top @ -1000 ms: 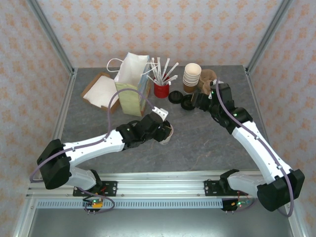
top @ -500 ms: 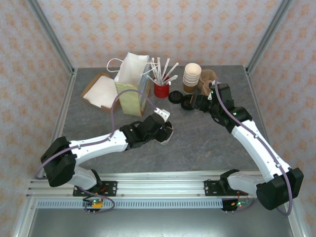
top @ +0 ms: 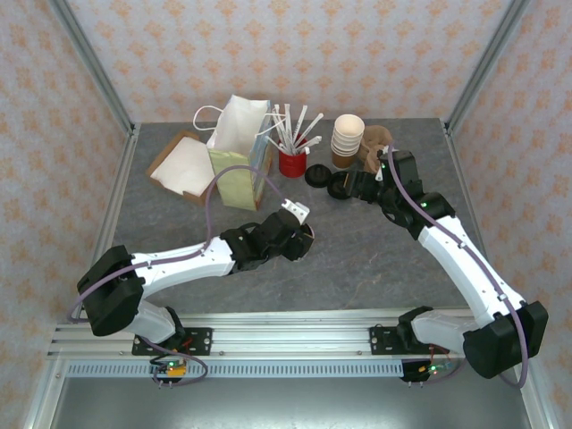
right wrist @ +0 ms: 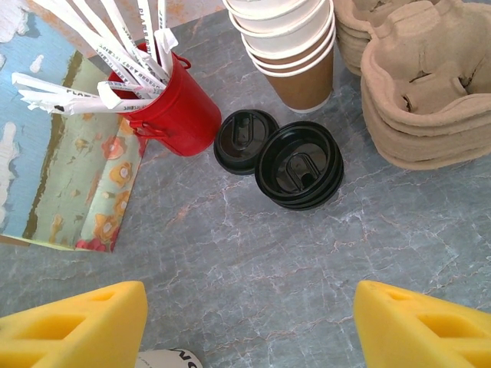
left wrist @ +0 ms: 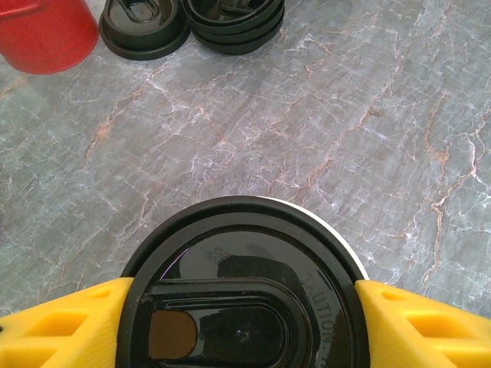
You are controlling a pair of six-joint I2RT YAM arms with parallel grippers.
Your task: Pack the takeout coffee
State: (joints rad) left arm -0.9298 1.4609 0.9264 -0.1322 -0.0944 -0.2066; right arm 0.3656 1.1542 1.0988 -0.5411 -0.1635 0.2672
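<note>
The takeout coffee (left wrist: 242,291), a cream cup under a round black lid, stands on the grey table near the middle. My left gripper (left wrist: 242,322) is shut on it, with a yellow finger (left wrist: 61,326) against each side of the lid. From above, the cup (top: 306,239) is mostly hidden under the left gripper (top: 299,234). My right gripper (right wrist: 249,322) hangs open over bare table just in front of the black lids, with nothing between its fingers. In the top view the right gripper (top: 355,184) is at the back right.
A patterned paper bag (top: 241,161) stands open at the back left, with a tray of white paper (top: 183,165) beside it. A red cup of straws (right wrist: 173,107), stacked lidless cups (right wrist: 295,54), black lids (right wrist: 301,165) and pulp carriers (right wrist: 426,92) crowd the back.
The left arm has shifted slightly to the right and its wrist has turned a little, still gripping the cup at about the same spot. The right arm has barely moved.
</note>
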